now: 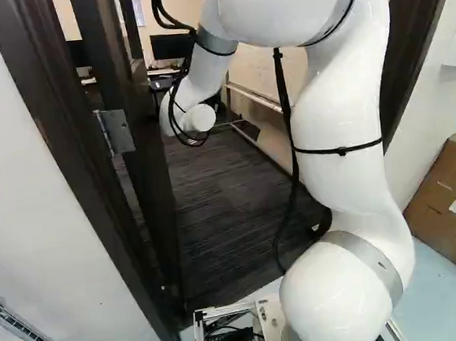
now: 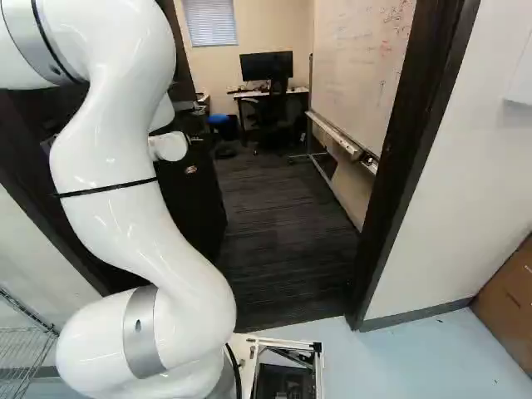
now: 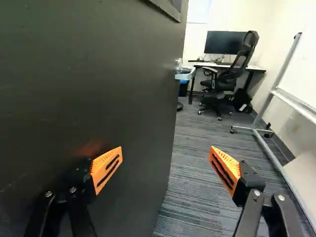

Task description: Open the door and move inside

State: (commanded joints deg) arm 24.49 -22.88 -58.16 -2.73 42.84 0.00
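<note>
Wrist view: gripper (image 3: 166, 154) released, fingers spread wide, one near the dark door (image 3: 123, 64), other on the carpet (image 3: 190, 185) side. Right base view: door stands open left of the passage, partly behind the arm (image 2: 125, 208).

Glossy white arm (image 1: 337, 106), silvery joint rings (image 2: 143, 332), black cables (image 1: 282, 87), 2 orange pads (image 3: 104, 163) (black-slotted).

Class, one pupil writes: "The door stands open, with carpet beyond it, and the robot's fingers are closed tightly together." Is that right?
Not quite: the wrist view shows the fingers standing wide apart, not closed together. The door does stand open, with carpet beyond it.
</note>
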